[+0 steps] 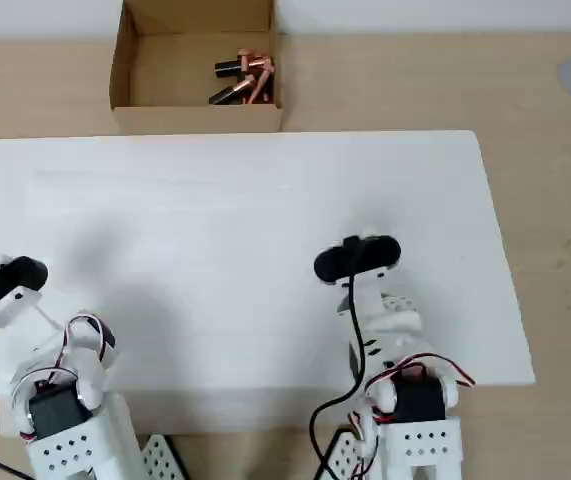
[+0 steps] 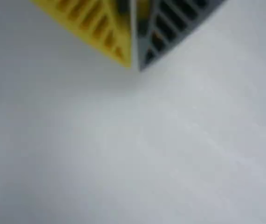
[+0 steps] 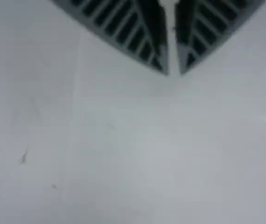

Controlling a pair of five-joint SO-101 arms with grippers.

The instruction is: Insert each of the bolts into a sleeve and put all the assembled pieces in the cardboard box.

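High view: the assembled pieces (image 1: 245, 78) lie heaped in the cardboard box (image 1: 120, 70), beyond the far edge of the white worktop (image 1: 235, 200) and well apart from both arms. The arm (image 1: 380, 320) near the middle looks the closer.

Left wrist view: the left fingers (image 2: 105, 32) are pressed together over the worktop, holding nothing.

Right wrist view: the right fingers (image 3: 133, 37) are closed to a slit, holding nothing.

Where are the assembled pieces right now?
In the high view the assembled pieces lie clustered in the right part of the cardboard box, just beyond the far edge of the white board.
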